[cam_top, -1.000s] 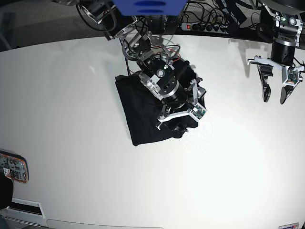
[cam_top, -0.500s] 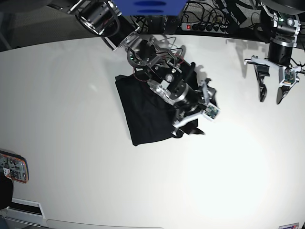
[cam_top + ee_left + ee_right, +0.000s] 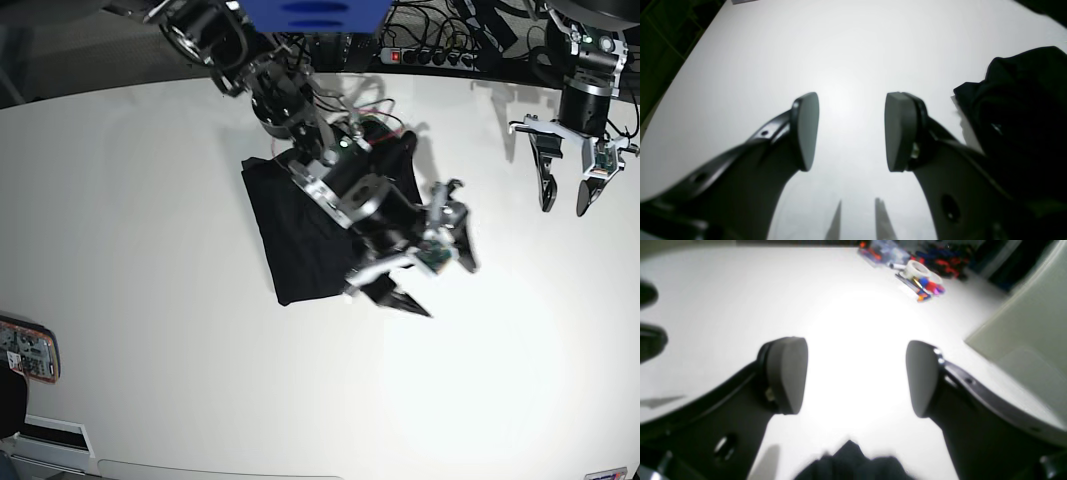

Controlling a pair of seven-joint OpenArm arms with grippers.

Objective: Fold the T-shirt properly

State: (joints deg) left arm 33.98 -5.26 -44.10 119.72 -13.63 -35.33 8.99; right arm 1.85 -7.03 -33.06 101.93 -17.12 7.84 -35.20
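One black short-sleeved T-shirt [image 3: 290, 245] lies on the white table [image 3: 140, 300] at the middle of the base view, partly hidden beneath the right arm [image 3: 300, 130]. Right of the shirt's lower part, the right gripper [image 3: 448, 282], blurred, stands wide open with nothing between its fingers. Well apart, farther right, the left gripper [image 3: 564, 206] hangs open and empty.

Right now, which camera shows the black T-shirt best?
The base view: most of the T-shirt shows there, though the right arm covers part. The left wrist view has only a piece at its right side; the right wrist view, just a blurred bit below.
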